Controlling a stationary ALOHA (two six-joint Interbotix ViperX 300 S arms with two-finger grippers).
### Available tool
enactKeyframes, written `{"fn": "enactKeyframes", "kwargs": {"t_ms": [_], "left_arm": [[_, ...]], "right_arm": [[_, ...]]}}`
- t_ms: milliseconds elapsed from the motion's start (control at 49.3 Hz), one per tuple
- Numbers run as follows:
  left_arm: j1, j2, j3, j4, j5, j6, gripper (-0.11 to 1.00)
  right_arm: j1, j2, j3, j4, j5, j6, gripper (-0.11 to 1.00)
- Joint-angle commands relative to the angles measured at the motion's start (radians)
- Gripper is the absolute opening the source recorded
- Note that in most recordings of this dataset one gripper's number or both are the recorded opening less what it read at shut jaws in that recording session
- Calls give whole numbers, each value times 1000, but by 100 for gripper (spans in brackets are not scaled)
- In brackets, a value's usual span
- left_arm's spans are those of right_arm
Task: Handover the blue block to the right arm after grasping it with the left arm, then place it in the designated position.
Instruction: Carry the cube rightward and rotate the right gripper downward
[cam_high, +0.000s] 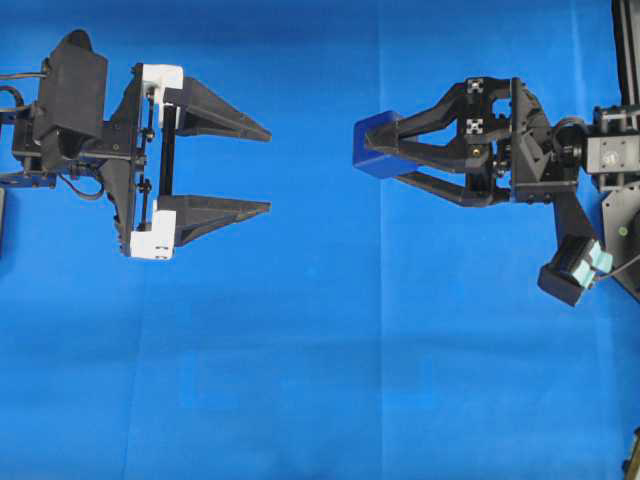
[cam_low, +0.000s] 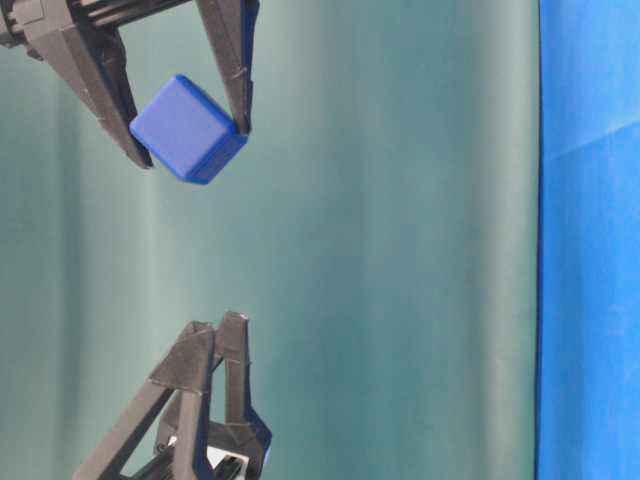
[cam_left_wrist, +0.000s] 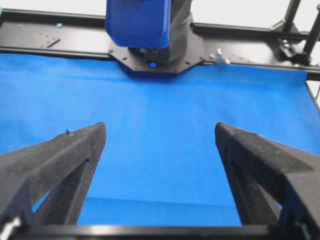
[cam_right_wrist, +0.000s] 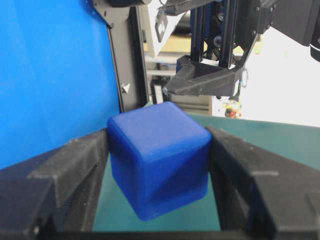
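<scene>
1. While both arms hung above it, the broad bright-blue cloth (cam_high: 320, 380) covered the bench from edge to edge.
2. At the left of the overhead view, the black left arm (cam_high: 70, 110) with white plastic brackets held its pointed two-finger tool (cam_high: 268, 170) released, jaws spread wide with nothing between them.
3. Opposite, well apart from it, the black right arm (cam_high: 560, 140) with pale teal pieces pointed its tool (cam_high: 368, 150) toward the left one, clenched on the cube.
4. Pinched at those fingertips, the small dark-blue rounded block (cam_high: 374, 143) sat tilted, clear of the cloth.
</scene>
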Motion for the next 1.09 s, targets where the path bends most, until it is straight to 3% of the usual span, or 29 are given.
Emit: {"fn": "enactKeyframes", "kwargs": {"t_ms": [0,324,527,750,912,1075], "left_arm": [[0,-17,-11,-2,-6,2,93],[0,-15,-11,-2,-2,3,93],[0,-15,-12,-2,-3,11,93],[0,-15,-14,-2,-2,14,93],[-2,-15,-12,-2,-2,17,93],[0,-15,-12,-2,-2,18,93]], "right_arm": [[3,-6,-17,5,-3,6,52],[3,-3,-17,17,-3,21,52],[3,-3,-17,95,-2,143,52],[8,-11,-14,178,8,365,52],[8,-12,-14,225,9,584,52],[8,-12,-14,235,17,831,52]]}}
